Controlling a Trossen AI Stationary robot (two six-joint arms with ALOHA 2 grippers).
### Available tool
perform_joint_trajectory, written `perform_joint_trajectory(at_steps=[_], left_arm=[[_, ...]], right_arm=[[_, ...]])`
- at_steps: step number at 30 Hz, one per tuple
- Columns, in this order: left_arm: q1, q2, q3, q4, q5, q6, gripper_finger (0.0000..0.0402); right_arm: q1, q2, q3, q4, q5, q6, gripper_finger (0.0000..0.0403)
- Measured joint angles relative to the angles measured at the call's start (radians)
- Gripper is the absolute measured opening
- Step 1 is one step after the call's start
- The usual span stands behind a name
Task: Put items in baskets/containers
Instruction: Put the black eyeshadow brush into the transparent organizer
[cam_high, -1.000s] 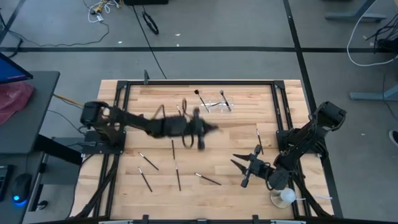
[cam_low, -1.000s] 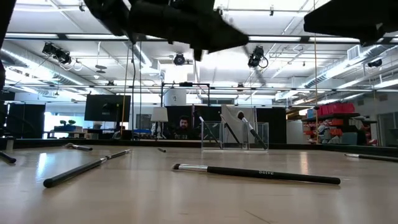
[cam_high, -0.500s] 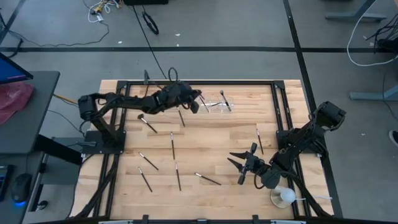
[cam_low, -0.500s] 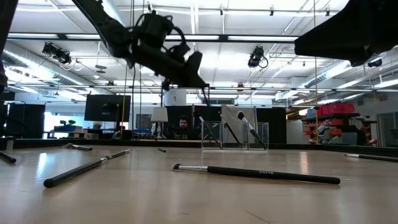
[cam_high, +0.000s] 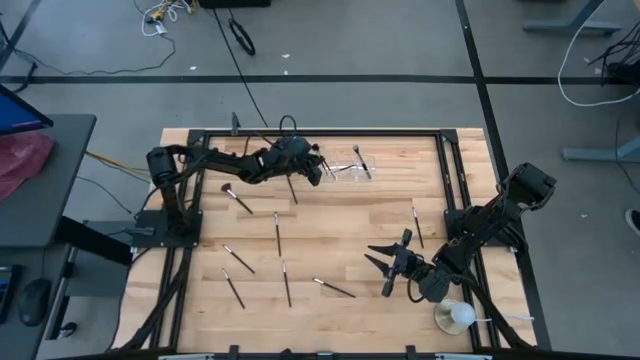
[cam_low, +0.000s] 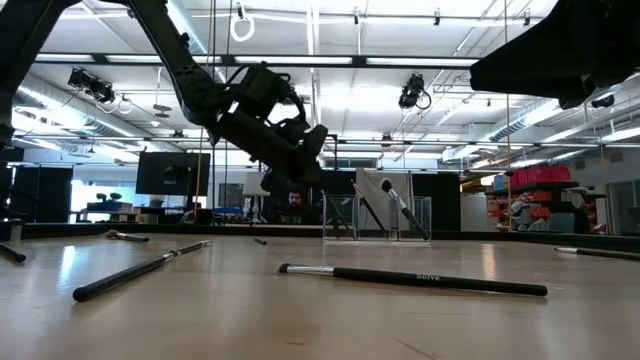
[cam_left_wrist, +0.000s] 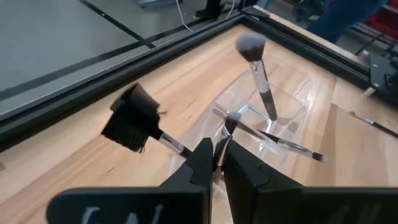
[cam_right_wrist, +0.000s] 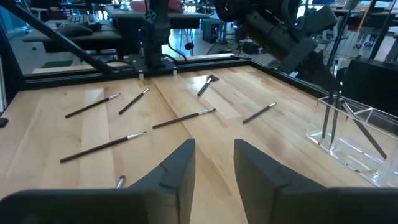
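My left gripper (cam_high: 318, 168) (cam_left_wrist: 218, 155) hangs over the table's far part, just left of the clear organizer (cam_high: 346, 171) (cam_left_wrist: 273, 106), and is shut on a thin makeup brush (cam_left_wrist: 227, 127). Three brushes are in the organizer: one with a fluffy grey head (cam_left_wrist: 250, 45) leans upright, and another (cam_left_wrist: 289, 145) lies low. A black fan brush (cam_left_wrist: 132, 118) is the third. Several more brushes lie on the wood (cam_high: 277, 232) (cam_high: 333, 288) (cam_low: 415, 278). My right gripper (cam_high: 388, 264) (cam_right_wrist: 214, 167) waits open at the near right. My left gripper pinches the thin brush by its handle (cam_left_wrist: 222, 142) between its two fingers. The brush runs along the fingers, and its small tip (cam_left_wrist: 231, 117) sticks out past them toward the organizer. The gripper slants down over the table, and the brush is lifted clear of the wood.
A white ball-shaped object on a clear base (cam_high: 455, 318) stands at the near right corner beside the right arm. A black frame (cam_high: 320, 131) borders the table. Loose brushes lie over the left and middle of the wood (cam_high: 238, 260) (cam_high: 417, 228).
My left gripper has travelled from the middle of the table toward the far edge and come down next to the organizer, staying shut. The brushes on the table have stayed where they lay.
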Motion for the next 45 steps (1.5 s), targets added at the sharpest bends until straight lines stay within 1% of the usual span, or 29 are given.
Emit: perform_joint_trajectory(at_steps=[5,8,18,20,23,25,27,29,32,35,38,41,43,45], left_arm=[[0.007,0.01,0.001,0.012,0.0,-0.021,0.0027],[0.008,0.01,0.001,0.016,-0.002,-0.024,0.0043],[0.028,0.01,0.034,0.021,0.002,-0.017,0.0169],[0.039,0.006,0.054,0.019,0.029,-0.008,0.0186],[0.053,-0.002,0.09,0.012,0.096,0.009,0.0201],[0.057,-0.012,0.119,-0.013,0.12,0.022,0.0204],[0.057,-0.042,0.138,-0.08,0.136,0.055,0.0205],[0.049,-0.077,0.164,-0.14,0.138,0.098,0.0203],[0.02,-0.155,0.169,-0.229,0.131,0.167,0.0195],[-0.04,-0.229,0.169,-0.34,0.079,0.23,0.0185],[-0.124,-0.276,0.169,-0.453,-0.013,0.292,0.0176],[-0.222,-0.275,0.169,-0.521,-0.11,0.297,0.017],[-0.291,-0.252,0.168,-0.526,-0.15,0.287,0.0167],[-0.357,-0.219,0.168,-0.52,-0.176,0.272,0.0165]], right_arm=[[0.0,0.0,0.0,0.0,0.0,0.0,0.0112],[0.0,0.0,0.0,-0.001,0.0,0.0,0.0111],[0.0,0.0,0.0,-0.003,0.0,0.0,0.0111],[0.0,0.0,0.0,-0.003,0.0,0.0,0.0111],[0.0,0.0,0.0,-0.003,0.0,0.0,0.0112],[0.0,0.0,0.0,-0.003,0.0,0.0,0.0112],[0.0,0.0,0.0,-0.003,-0.003,0.0,0.0111],[0.0,0.0,0.0,-0.003,-0.026,0.0,0.011],[0.0,0.0,0.0,-0.006,-0.058,0.014,0.011],[0.0,-0.004,0.0,-0.027,-0.044,0.049,0.0115],[0.0,-0.041,-0.001,-0.086,-0.038,0.076,0.0131],[-0.002,-0.119,-0.001,-0.237,-0.036,0.201,0.0156],[-0.008,-0.183,-0.001,-0.415,-0.069,0.31,0.0176],[-0.019,-0.243,-0.001,-0.617,-0.127,0.471,0.0196]])
